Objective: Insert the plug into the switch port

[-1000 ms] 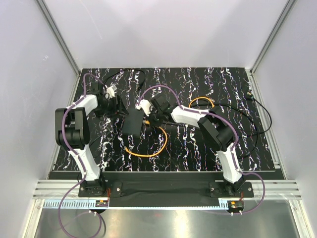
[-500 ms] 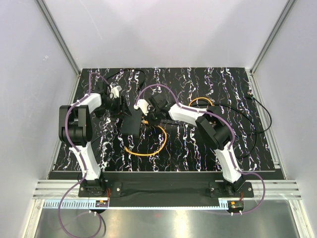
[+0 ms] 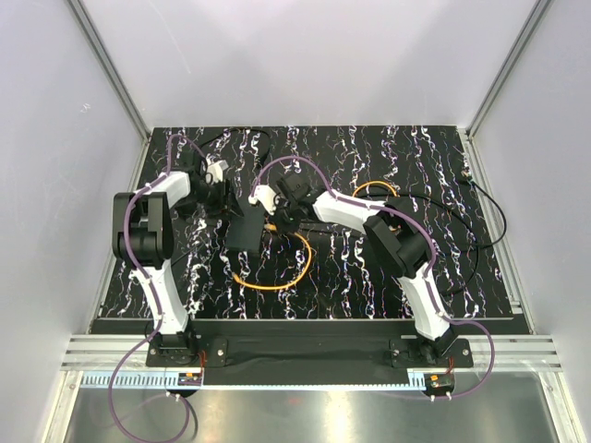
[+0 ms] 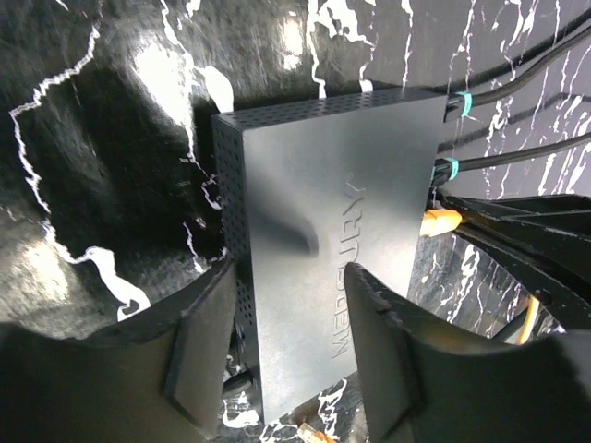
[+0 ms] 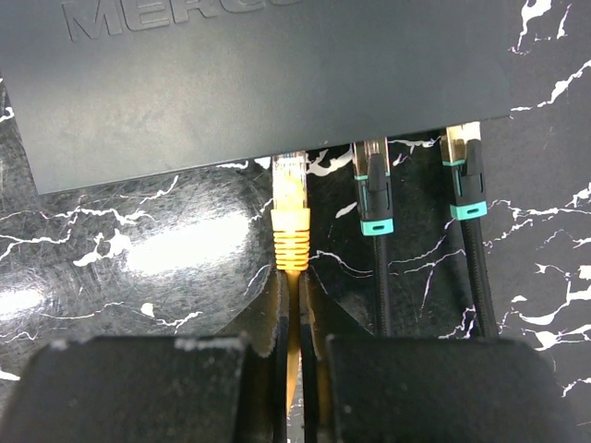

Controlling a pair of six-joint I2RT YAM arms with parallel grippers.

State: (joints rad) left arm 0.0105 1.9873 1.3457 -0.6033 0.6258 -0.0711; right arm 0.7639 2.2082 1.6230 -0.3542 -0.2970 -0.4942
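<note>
The switch (image 4: 332, 240), a flat matte-black box, lies on the marbled mat; it also shows in the top view (image 3: 247, 231). My left gripper (image 4: 291, 355) is open, its left finger beside the box's left side and its right finger over the top face; a gap shows at the left finger (image 4: 199, 351). My right gripper (image 5: 295, 295) is shut on the orange cable just behind the plug (image 5: 290, 198). The plug's clear tip meets the switch's port edge (image 5: 288, 159); how deep it sits I cannot tell. In the top view the right gripper (image 3: 275, 220) is at the box's right side and the left gripper (image 3: 226, 198) at its far-left end.
Two black cables with teal bands (image 5: 372, 198) (image 5: 464, 185) sit plugged into the same edge, right of the orange plug. The orange cable loops on the mat in front of the switch (image 3: 277, 281) and behind the right arm (image 3: 374, 187). Black cables trail to the right (image 3: 480, 208).
My left arm has swung in toward the switch, so its open fingers now straddle the box's left edge. My right gripper has edged left with the plug toward the switch's edge.
</note>
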